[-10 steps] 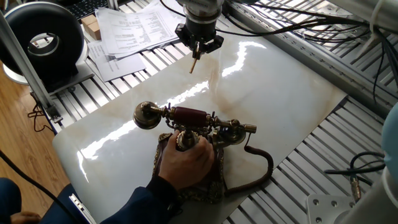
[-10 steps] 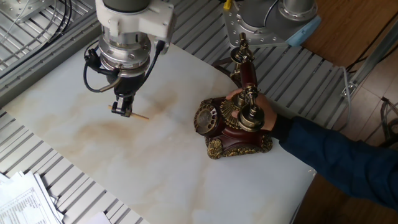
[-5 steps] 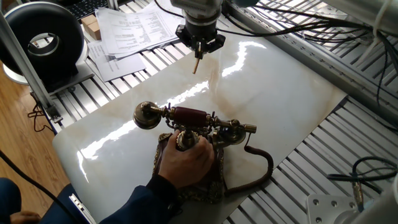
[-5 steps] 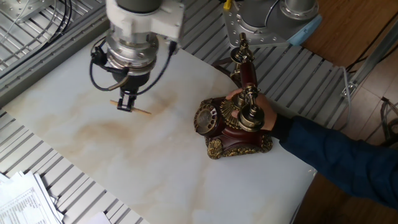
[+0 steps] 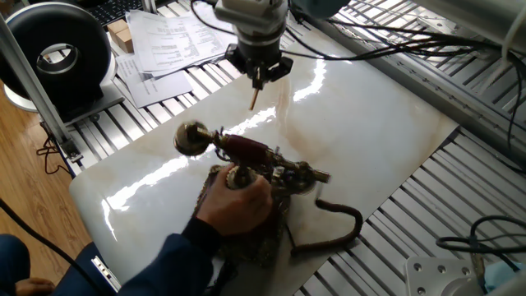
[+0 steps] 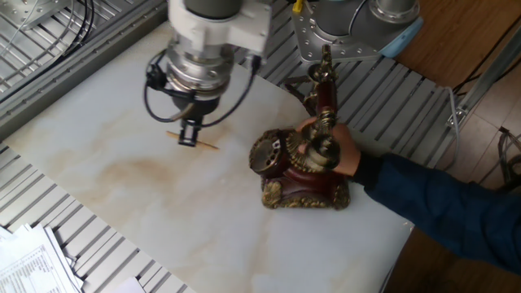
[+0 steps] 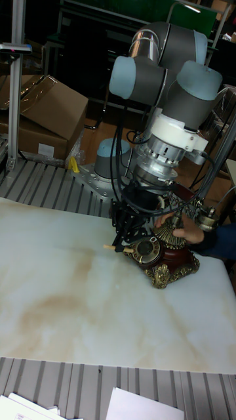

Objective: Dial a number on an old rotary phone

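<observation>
**Rotary phone on the marble slab, stick in the gripper**

Rotary phone [image 6: 301, 167] sits toward the right-hand edge of the pale marble slab [image 6: 122, 187] in the other fixed view, dial facing left, handset lying across the cradle. A person's hand [image 6: 335, 150] in a dark blue sleeve reaches in from the right and grips the phone body. In one fixed view the brown cord [image 5: 337, 226] loops off the base toward the slab's near right edge.

Going left to right in that other view: bare slab with tan veining, then the gripper [image 6: 189, 133] pointing down over the middle, fingers pinched together on a small wooden stick [image 6: 195, 142] that pokes out sideways, then the phone just beside it, not touching as far as I can tell.

Slab rests on a slatted aluminium frame [image 6: 391, 89]. Printed papers [image 5: 177, 37] lie past the far left corner in one fixed view, next to a round black device [image 5: 57, 49]. Tall view shows cardboard boxes [image 7: 42, 115] on the floor behind and a dim room.
</observation>
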`<control>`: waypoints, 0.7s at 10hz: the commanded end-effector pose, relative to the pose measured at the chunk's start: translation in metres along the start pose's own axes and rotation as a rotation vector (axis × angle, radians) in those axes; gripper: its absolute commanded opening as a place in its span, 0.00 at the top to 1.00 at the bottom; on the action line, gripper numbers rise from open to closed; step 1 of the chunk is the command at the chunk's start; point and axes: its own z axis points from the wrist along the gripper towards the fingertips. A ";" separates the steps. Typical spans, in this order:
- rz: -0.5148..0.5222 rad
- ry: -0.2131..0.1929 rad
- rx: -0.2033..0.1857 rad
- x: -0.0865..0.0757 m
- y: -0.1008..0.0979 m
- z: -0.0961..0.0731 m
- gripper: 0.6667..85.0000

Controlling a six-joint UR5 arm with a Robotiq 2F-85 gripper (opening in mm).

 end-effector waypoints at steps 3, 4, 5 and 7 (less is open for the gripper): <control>0.013 -0.028 -0.020 -0.030 0.001 -0.008 0.99; 0.025 -0.036 -0.021 -0.036 0.001 -0.007 0.99; 0.036 -0.051 -0.020 -0.044 0.000 -0.006 0.99; 0.050 -0.052 -0.019 -0.053 0.000 -0.005 0.99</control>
